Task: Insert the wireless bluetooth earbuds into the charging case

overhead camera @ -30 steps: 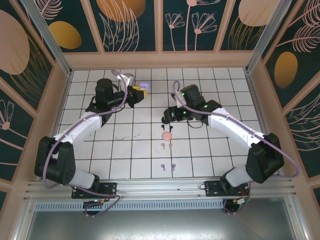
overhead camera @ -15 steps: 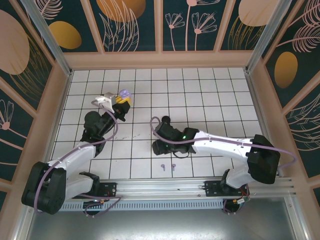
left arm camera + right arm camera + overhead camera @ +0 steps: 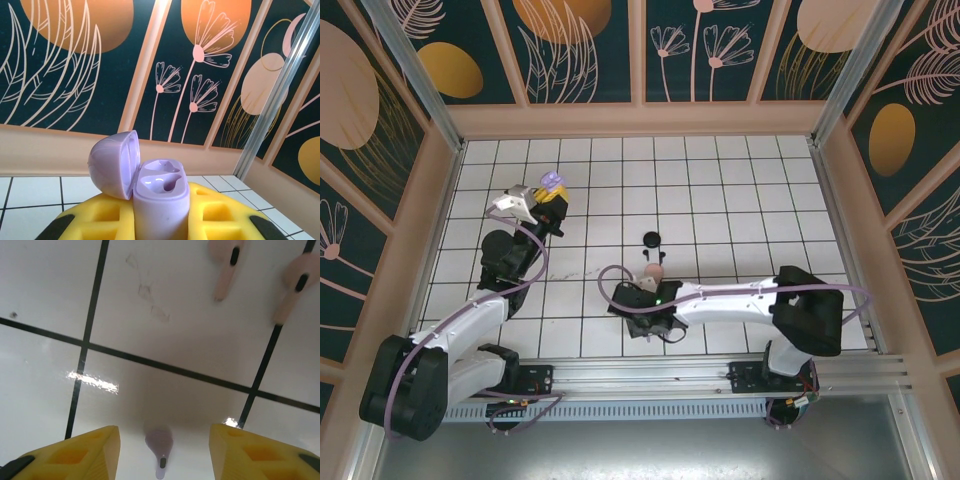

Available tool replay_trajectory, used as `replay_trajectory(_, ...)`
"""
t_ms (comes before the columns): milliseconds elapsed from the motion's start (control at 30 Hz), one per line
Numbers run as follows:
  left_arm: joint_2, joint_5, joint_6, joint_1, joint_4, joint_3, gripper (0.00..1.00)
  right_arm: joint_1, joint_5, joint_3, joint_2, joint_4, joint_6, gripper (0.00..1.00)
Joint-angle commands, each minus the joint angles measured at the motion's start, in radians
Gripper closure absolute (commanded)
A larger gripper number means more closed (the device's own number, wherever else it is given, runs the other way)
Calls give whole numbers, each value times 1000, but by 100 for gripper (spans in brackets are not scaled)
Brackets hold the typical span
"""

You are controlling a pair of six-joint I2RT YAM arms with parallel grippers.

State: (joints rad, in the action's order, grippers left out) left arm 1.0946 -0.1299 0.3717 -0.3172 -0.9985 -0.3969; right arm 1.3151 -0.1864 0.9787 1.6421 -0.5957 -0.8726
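**Purple case in the left grip; right jaws astride one purple earbud**

Item 1. Left gripper: closed tight on the purple charging case, which is clamped upright between its yellow fingers and raised above the far-left tiles. The lid is hinged back to the left. Both wells are bare, with no earbud seated.

Item 2. Right gripper: lowered close to the tiled table near the front edge, jaws about half apart. It holds nothing. One purple earbud lies between the fingertips, touching neither.

Item 3. Pink earbuds: a pair lying loose on the tiles just beyond the right gripper.

Item 4. Farther out on the table is a dark round piece (probably a black case, too small to confirm). A pink case lies beside the right wrist.
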Motion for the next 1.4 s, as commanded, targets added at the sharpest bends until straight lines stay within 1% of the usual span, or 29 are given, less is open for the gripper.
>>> replay_trajectory(0, -22, 3, -5, -5, -25, -16, 100, 23, -12, 35, 33, -41, -45, 50)
replay_trajectory(500, -45, -17, -18, -4, -13, -11, 100, 33, -4, 38, 73, -36, -59, 57)
replay_trajectory(967, -43, -24, -15, -5, -29, -7, 100, 28, -8, 94, 149, -88, -95, 61)
replay_trajectory(1367, -35, -34, -15, -5, -32, -8, 100, 27, -2, 61, 127, -93, -126, 65)
